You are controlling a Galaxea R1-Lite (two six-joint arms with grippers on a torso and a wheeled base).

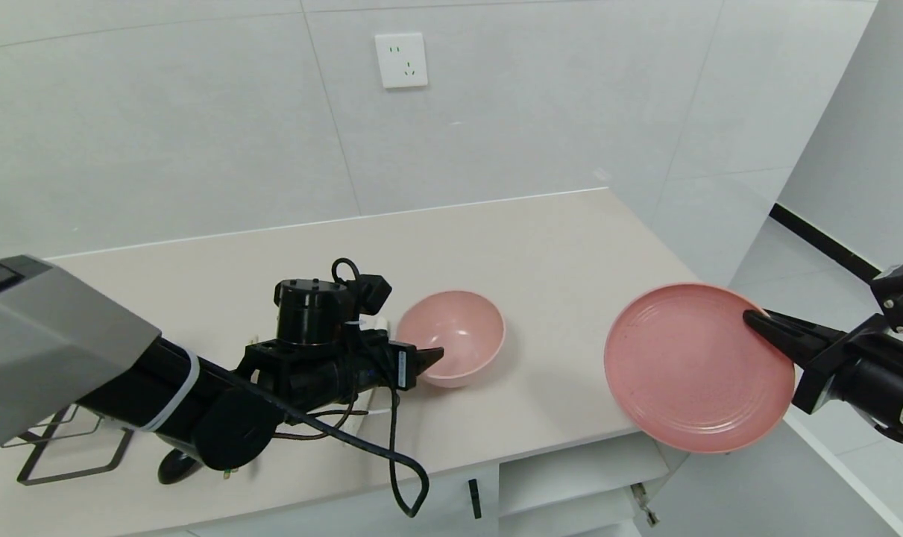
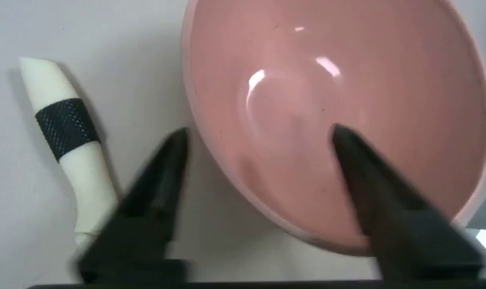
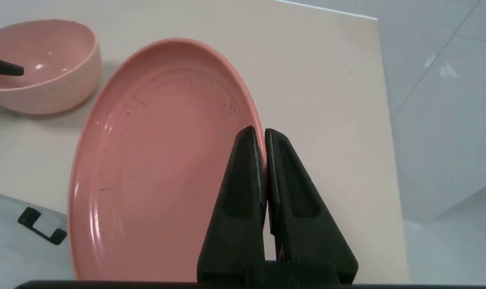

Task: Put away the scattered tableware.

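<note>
Right gripper (image 1: 753,319), fingers clamped on the rim of a pink plate (image 1: 690,373), holds it tilted over the near right corner of the counter (image 1: 555,246). To its left, the left gripper (image 1: 430,358) sits at a pink bowl (image 1: 458,328) on the counter, fingers apart, one inside the rim, one outside. A white handle with a black band (image 2: 66,136) lies just beside the bowl.

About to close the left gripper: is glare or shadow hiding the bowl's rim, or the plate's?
Left wrist view: small glints inside the bowl, rim readable within the open left gripper. Head view: even light, soft shadow beside the bowl on the counter. Right wrist view: no glare on the plate, held at its rim by the right gripper.
</note>
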